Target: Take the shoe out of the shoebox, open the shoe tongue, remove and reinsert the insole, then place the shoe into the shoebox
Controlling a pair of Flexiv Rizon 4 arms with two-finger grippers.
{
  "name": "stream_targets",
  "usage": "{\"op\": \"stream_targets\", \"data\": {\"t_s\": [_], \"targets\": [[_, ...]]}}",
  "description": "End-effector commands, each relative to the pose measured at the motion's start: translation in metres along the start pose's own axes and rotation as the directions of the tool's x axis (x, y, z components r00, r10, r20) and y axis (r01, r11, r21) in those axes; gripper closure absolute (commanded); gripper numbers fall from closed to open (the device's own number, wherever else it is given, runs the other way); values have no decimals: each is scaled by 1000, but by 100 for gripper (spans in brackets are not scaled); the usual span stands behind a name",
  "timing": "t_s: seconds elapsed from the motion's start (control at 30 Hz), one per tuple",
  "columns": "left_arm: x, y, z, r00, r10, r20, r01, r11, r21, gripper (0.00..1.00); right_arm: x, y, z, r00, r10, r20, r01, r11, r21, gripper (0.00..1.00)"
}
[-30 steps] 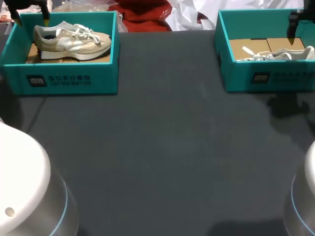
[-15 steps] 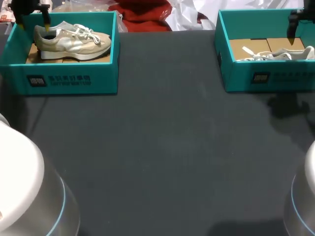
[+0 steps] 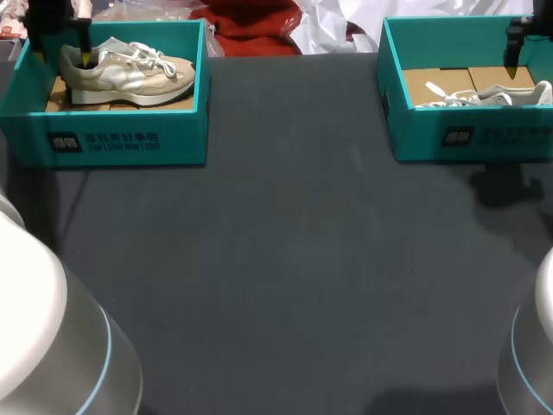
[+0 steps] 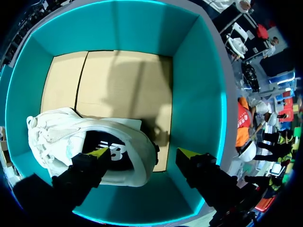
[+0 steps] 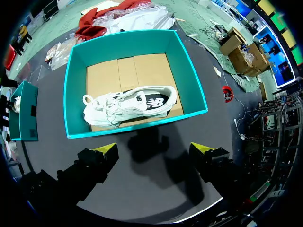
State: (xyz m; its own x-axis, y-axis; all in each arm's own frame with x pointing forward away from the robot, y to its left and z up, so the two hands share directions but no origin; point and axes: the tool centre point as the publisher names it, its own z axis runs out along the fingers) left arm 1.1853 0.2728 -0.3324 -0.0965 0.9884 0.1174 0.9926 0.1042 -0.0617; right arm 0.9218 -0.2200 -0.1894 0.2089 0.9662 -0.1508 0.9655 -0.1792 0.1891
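**Teal boxes, a shoe in each**

The left shoebox (image 3: 121, 143) sits at the far left corner of the dark table (image 3: 294, 259). The beige shoe (image 3: 130, 73) stands upright on its sole inside it, on the cardboard floor, with its toe toward the table's middle. The left gripper (image 4: 143, 153) is down in that box at the heel end, with its jaws wide. One yellow-tipped finger (image 4: 98, 152) hangs over the shoe's dark opening. The other finger is outside the heel, between it and the box wall. Whether either finger touches the collar cannot be told.

At the far right, the right shoebox (image 3: 471, 138) holds the white shoe (image 5: 128, 106), which rests along its cardboard floor. The right gripper (image 5: 154, 148) hovers over bare table just short of that box's near wall, its jaws spread wide and holding nothing.
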Motion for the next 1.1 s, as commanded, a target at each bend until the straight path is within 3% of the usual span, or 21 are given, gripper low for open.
{"op": "stream_targets", "data": {"t_s": [0.03, 0.7, 0.8, 0.9, 1.1], "targets": [[-1, 13, 9, 1000, -1, -4, 1, 999, 40, 11, 0, -1, 0, 1000, 0, 0, 0, 1000, -2, 0], [2, 12, 35, 1000, -2, -31, 5, 996, 90, 15, 0, -1, 0, 1000, 0, 0, 0, 1000, -2, 0], [1, 11, 38, 999, -2, -35, 5, 996, 92, 19, 0, -1, 0, 1000, 0, 0, 0, 1000, -2, 0], [1, 11, 42, 999, -1, -40, 5, 996, 94, 32, 0, -1, 0, 1000, 0, 0, 0, 1000, -2, 0], [-1, 11, 49, 998, 2, -56, 4, 995, 104, 30, 0, -1, 0, 1000, 0, 0, 0, 1000, -2, 0]]}}
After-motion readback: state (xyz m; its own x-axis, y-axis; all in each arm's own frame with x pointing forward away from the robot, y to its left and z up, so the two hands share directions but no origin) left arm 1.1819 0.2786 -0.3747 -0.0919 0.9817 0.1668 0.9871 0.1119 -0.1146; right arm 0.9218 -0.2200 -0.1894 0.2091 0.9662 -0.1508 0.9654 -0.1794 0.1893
